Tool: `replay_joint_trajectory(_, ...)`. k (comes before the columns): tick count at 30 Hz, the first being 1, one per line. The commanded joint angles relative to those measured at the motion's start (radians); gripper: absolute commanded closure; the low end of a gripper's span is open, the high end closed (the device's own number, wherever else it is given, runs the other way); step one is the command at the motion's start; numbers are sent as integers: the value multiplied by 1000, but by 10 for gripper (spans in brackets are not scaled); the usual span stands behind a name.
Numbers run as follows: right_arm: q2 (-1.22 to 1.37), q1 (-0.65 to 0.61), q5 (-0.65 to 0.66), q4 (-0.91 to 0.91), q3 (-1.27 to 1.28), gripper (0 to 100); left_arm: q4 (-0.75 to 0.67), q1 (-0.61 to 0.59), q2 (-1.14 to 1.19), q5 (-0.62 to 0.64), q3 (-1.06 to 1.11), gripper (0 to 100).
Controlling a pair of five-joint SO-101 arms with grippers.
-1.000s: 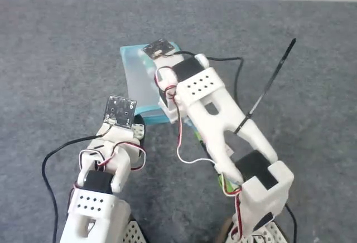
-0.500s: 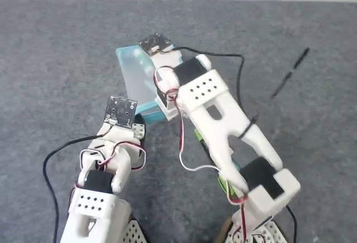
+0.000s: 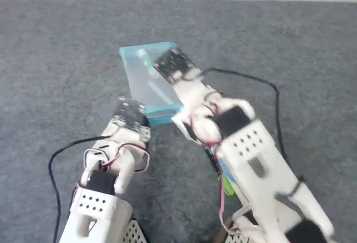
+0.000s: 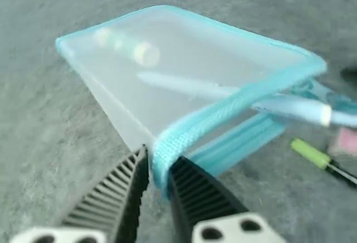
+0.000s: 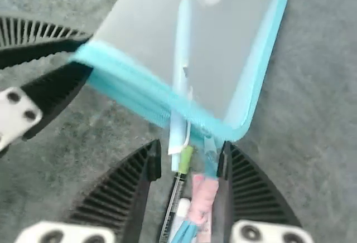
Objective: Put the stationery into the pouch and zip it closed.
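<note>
Pouch (image 3: 146, 76) more exposed than a second ago: right arm has lifted and turned, and left wrist has crept up to its corner.

Pouch lies flat on the grey worktop (image 3: 67, 59), mouth toward the arms. Walls are clear and soft; the teal zip tape is the only firm part. I judge it light and limp, likely to slide or fold if pushed, so hold it by the tape. Left end effector (image 4: 158, 162) is clenched on that tape at the near corner. Pale blue pen (image 5: 181, 87) is half in through the mouth, tail out. Green pen (image 4: 309, 152) and pink eraser (image 5: 201, 198) lie outside, just beside the mouth. Right end effector (image 5: 189, 148) is released, jaws half open, straddling those loose pieces. Pens look stiff, light and probably slick, so I'd grip mid-barrel, across the axis.
</note>
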Motion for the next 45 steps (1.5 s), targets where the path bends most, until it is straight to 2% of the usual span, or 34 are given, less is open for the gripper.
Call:
replay_joint_trajectory(1,-150,71,18,-99,157,822,32,95,-25,-101,-25,988)
replay_joint_trajectory(6,-174,127,2,-223,325,822,-52,-94,-23,54,-38,988)
replay_joint_trajectory(9,-179,131,-75,-321,410,822,-52,-92,-23,66,-35,988)
replay_joint_trajectory(11,-179,131,-97,-321,425,822,-55,-94,-23,66,-35,988)
replay_joint_trajectory(45,-174,133,-101,-312,445,822,-52,-100,-23,58,-33,988)
